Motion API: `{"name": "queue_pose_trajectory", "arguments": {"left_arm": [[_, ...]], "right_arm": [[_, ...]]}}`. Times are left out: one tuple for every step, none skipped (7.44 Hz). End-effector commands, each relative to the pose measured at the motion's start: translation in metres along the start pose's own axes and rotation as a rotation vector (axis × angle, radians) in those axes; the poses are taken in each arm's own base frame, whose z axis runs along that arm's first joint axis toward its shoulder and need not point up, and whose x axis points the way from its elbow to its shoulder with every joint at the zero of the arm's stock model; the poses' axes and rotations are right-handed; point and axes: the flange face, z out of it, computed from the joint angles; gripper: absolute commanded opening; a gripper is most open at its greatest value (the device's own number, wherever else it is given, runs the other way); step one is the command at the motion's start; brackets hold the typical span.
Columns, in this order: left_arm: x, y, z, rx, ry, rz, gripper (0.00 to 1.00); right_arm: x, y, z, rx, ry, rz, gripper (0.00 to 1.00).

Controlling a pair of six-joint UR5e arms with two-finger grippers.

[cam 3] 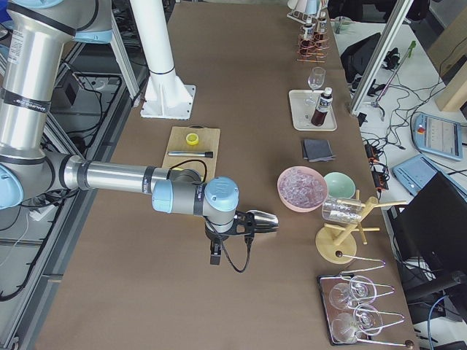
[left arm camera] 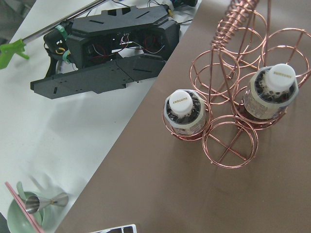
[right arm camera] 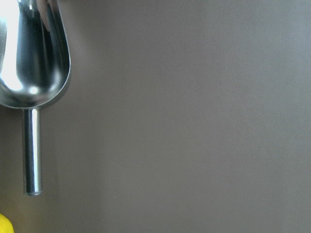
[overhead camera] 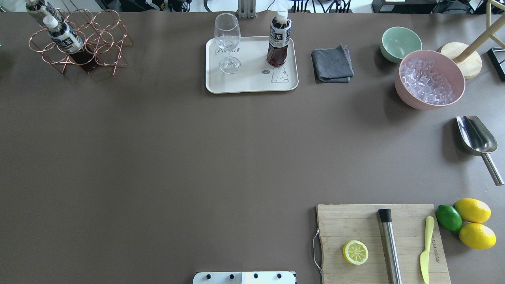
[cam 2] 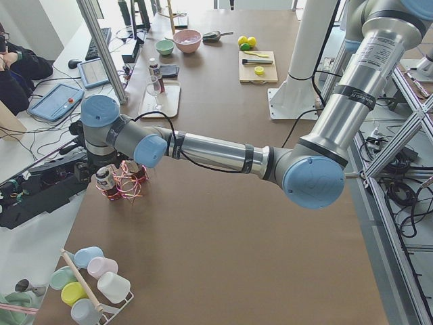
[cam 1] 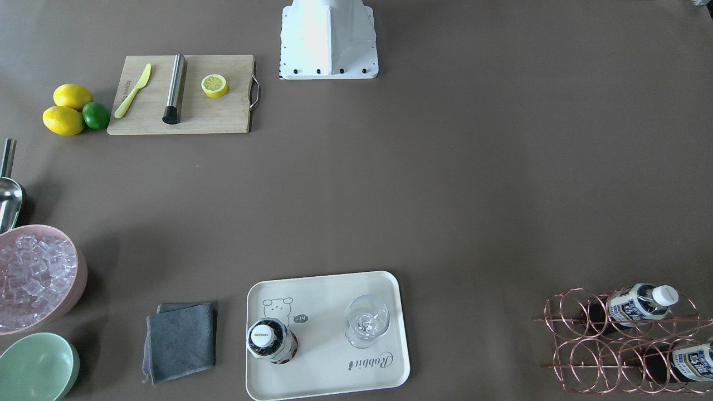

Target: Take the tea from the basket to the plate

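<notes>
The copper wire basket [cam 1: 590, 356] stands at the table's far left corner [overhead camera: 106, 39]. Two tea bottles [cam 1: 640, 303] [cam 1: 690, 362] stand in its cells. The left wrist view looks down on their white caps [left arm camera: 184, 114] [left arm camera: 272, 94]. A third tea bottle [overhead camera: 279, 38] stands upright on the cream plate [overhead camera: 244, 85], next to a wine glass [overhead camera: 227, 43]. My left gripper [cam 2: 101, 164] hangs just over the basket in the exterior left view only; I cannot tell if it is open. My right gripper [cam 3: 216, 255] hovers by the metal scoop [cam 3: 261, 221]; I cannot tell its state either.
A grey cloth [overhead camera: 332, 64], a green bowl [overhead camera: 400, 43] and a pink bowl of ice [overhead camera: 430, 81] sit right of the plate. A cutting board [overhead camera: 378, 240] with a lemon half, muddler and knife lies near the robot's base, with lemons and a lime [overhead camera: 469, 223] beside it.
</notes>
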Motion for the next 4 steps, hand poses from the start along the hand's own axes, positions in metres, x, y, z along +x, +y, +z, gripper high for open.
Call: {"name": "queue_pose_trajectory", "arguments": {"left_arm": [[0.036,-0.004,-0.024,0.070,0.141,-0.416,0.98],[0.055,-0.007,-0.040,0.095,0.164,-0.487,0.98],[0.074,0.031,-0.042,0.078,0.169,-0.655,0.98],[0.095,0.061,-0.048,0.062,0.173,-0.802,0.98]], "right_arm": [[-0.003,0.000,-0.007,0.002,-0.002,0.010,1.00],[-0.016,-0.011,-0.018,0.002,0.005,-0.003,1.00],[-0.022,-0.015,-0.018,-0.014,0.006,-0.005,1.00],[-0.023,-0.013,-0.021,-0.037,0.005,0.021,1.00]]}}
